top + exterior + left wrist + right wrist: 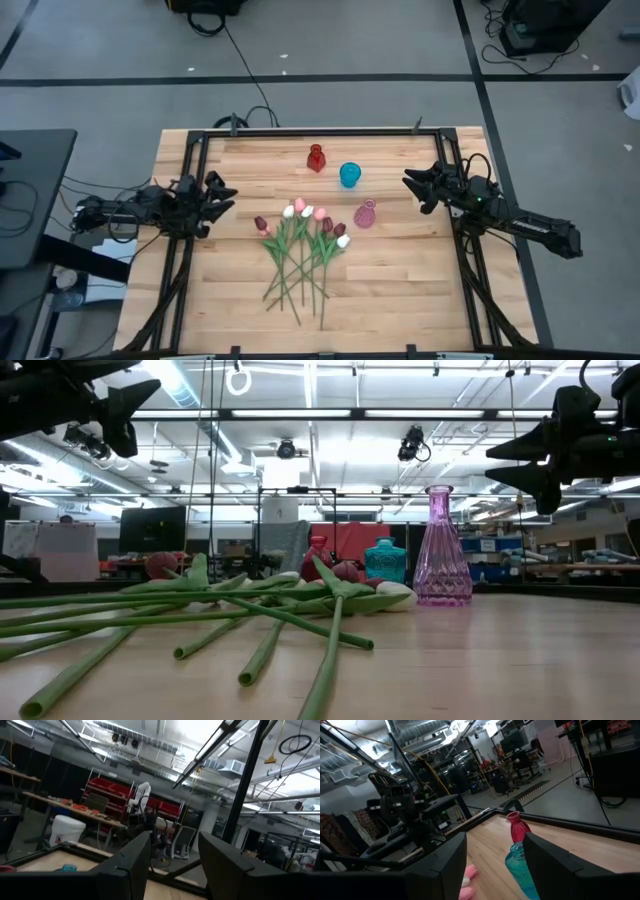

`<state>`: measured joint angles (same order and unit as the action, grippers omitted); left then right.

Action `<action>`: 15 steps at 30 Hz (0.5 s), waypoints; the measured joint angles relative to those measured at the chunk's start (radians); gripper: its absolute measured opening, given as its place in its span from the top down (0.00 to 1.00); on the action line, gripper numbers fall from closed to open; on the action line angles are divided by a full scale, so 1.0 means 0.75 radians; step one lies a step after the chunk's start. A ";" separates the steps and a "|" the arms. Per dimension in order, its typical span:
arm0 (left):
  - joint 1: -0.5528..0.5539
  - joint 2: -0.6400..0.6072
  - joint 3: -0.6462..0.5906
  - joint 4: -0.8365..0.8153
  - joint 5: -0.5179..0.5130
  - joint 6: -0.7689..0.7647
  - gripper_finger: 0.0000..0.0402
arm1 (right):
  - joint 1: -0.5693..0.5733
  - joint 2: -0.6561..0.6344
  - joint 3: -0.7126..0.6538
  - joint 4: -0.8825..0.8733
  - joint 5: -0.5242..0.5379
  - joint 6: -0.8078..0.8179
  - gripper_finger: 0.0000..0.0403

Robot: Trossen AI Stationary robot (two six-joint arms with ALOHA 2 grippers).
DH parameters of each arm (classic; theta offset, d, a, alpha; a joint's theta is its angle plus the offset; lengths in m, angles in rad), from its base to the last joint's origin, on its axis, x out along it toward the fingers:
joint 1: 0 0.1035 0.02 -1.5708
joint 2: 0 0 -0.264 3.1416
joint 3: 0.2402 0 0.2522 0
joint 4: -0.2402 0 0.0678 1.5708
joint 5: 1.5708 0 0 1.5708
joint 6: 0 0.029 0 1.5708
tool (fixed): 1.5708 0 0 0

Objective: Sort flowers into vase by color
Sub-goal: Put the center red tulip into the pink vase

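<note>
Tulips (305, 245) with white, pink and maroon heads lie fanned mid-table; left gripper (222, 192) and right gripper (413, 183) hover spread.

The flowers (303, 245) lay loose in a fanned heap mid-table, green stems crossing toward the near edge, white, pink and maroon heads pointing up toward the far edge, none inside the pink vase (365, 214).

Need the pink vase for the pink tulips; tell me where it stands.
In the high view the pink vase stands upright near the table's middle, just right of the tulip heads, below the blue vase, nearer the right gripper.
</note>
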<state>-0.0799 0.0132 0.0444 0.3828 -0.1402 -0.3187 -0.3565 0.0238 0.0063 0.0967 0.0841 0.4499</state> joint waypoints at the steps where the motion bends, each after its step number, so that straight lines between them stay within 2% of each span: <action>1: 0.000 0.000 0.000 0.002 0.000 0.000 0.57 | 0.000 0.000 0.001 0.000 0.000 0.000 0.49; 11: 0.000 0.000 0.000 0.012 0.000 0.000 0.57 | 0.000 0.001 0.000 0.112 0.115 -0.030 0.49; 15: 0.000 0.000 0.000 0.012 0.001 0.000 0.57 | 0.000 0.000 0.000 0.139 0.103 -0.076 0.49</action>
<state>-0.0799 0.0132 0.0444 0.3916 -0.1398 -0.3187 -0.3565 0.0238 0.0063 0.2008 0.1612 0.3931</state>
